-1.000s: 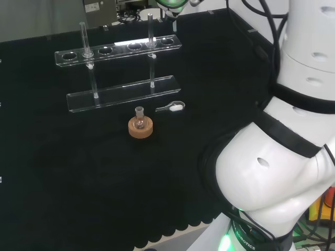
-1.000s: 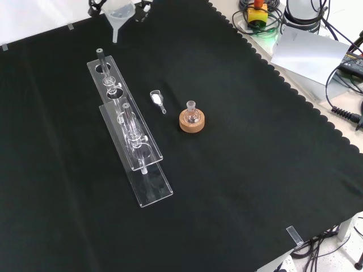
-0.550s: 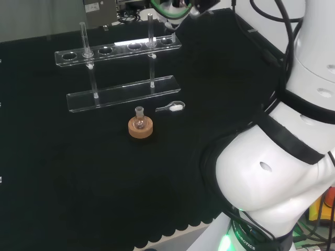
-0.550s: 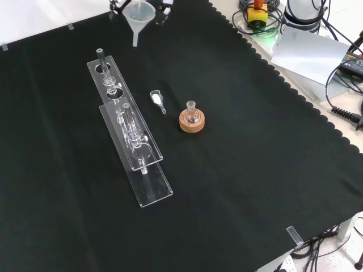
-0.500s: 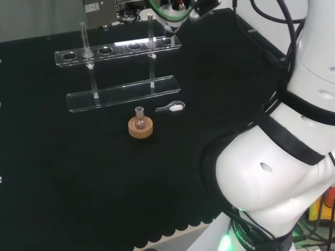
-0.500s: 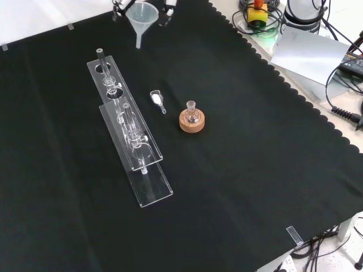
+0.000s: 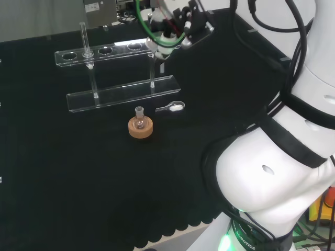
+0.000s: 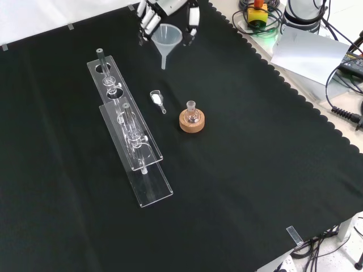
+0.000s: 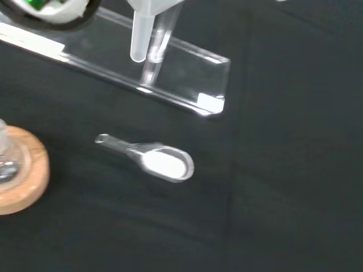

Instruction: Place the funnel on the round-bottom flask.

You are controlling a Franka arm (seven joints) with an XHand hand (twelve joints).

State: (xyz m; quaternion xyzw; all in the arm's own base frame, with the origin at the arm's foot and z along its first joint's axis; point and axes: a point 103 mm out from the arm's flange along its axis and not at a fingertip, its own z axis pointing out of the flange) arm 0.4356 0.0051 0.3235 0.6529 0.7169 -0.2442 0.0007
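Observation:
A clear funnel (image 8: 167, 39) hangs in the air with its stem pointing down, and my hand (image 8: 165, 10) is shut on its rim from above. In the head view the hand (image 7: 183, 22) is over the right end of the rack, the funnel (image 7: 158, 48) just below it. The small round-bottom flask (image 8: 191, 109) stands upright in a cork ring (image 8: 191, 122) on the cloth, apart from the funnel and nearer the camera in the front view. In the wrist view the funnel's stem (image 9: 140, 35) hangs well away from the cork ring (image 9: 20, 173).
A clear test-tube rack (image 8: 122, 122) with tubes stands left of the flask in the front view. A small clear scoop (image 8: 157, 99) with white powder lies between rack and flask, seen too in the wrist view as the scoop (image 9: 163, 162). The arm's white links (image 7: 282, 172) stand at the head view's right.
The hand with the funnel has come in from the far edge, moving down and right in the front view, closer to the flask. Flask, rack and scoop have not moved.

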